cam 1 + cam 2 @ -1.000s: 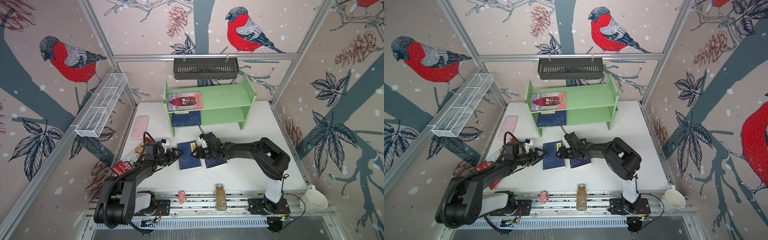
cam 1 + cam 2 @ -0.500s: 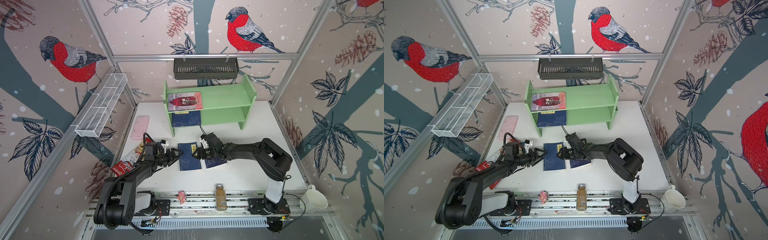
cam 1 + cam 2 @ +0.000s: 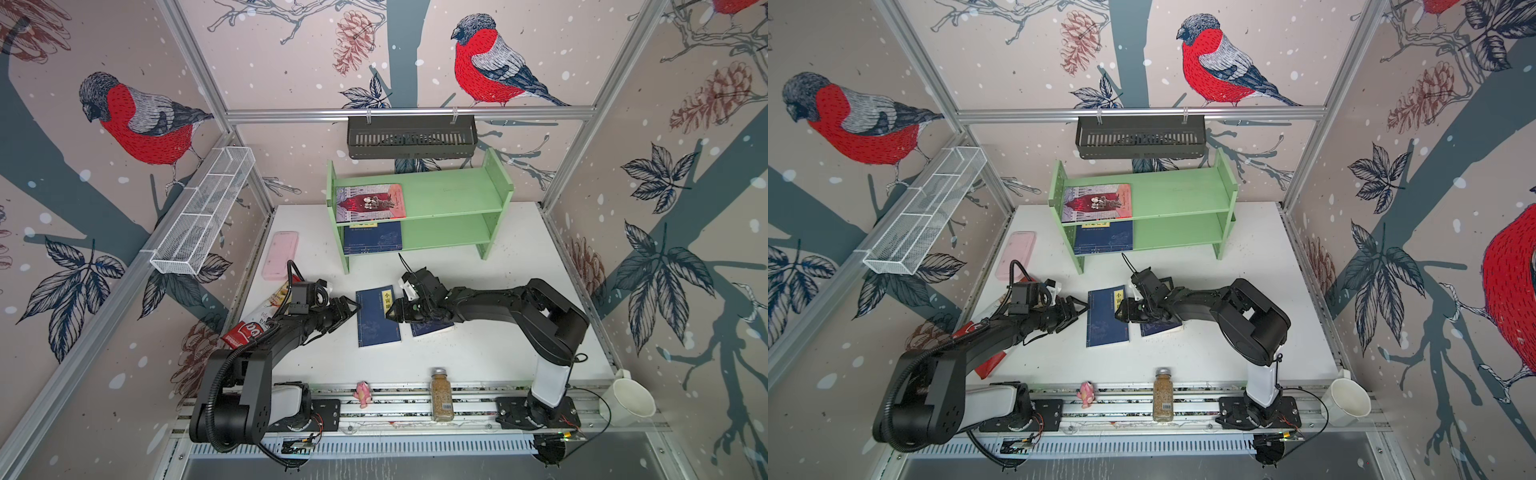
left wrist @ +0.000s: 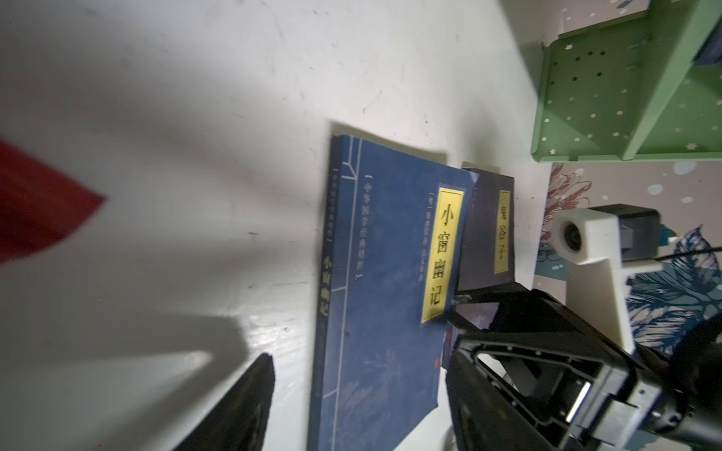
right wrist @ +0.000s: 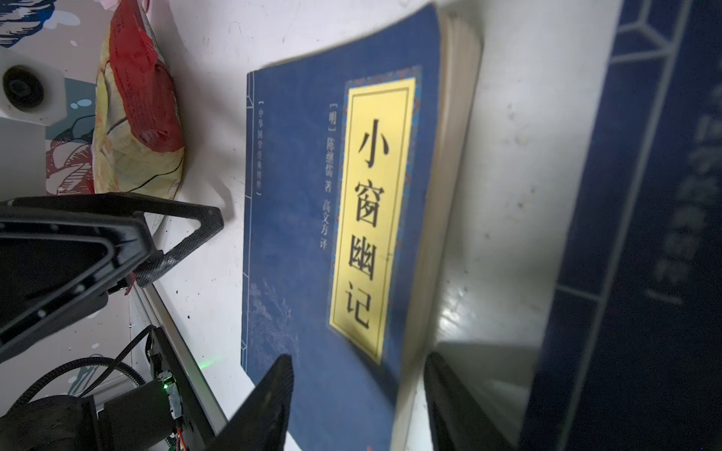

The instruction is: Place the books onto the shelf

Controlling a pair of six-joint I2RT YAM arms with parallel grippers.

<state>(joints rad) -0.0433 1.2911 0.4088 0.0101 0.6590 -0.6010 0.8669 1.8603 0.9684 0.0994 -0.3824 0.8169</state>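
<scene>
The green shelf [image 3: 451, 195] [image 3: 1177, 195] stands at the back, with a pink-red book [image 3: 370, 203] on its top tier and a navy book [image 3: 372, 237] below. A navy book [image 3: 377, 318] [image 4: 386, 281] [image 5: 312, 218] lies on the table, and another [image 3: 432, 329] [image 4: 488, 222] sits partly under my right arm. My left gripper [image 3: 352, 306] [image 4: 351, 414] is open at the first book's spine side. My right gripper [image 3: 390, 313] [image 5: 355, 406] is open, its jaws either side of that book's page edge, which looks slightly raised.
A flat pink slab [image 3: 280, 254] and a red snack bag [image 3: 249, 328] lie at the left. A spice jar [image 3: 441, 394] and a pink figurine [image 3: 363, 392] stand on the front rail, a white cup [image 3: 629, 403] at front right. Black basket [image 3: 411, 136] and wire basket [image 3: 205, 212] hang above.
My right gripper has crept a little rightward at the table book's edge. The left gripper has come down and left a little, and the table book has shifted slightly to the front.
</scene>
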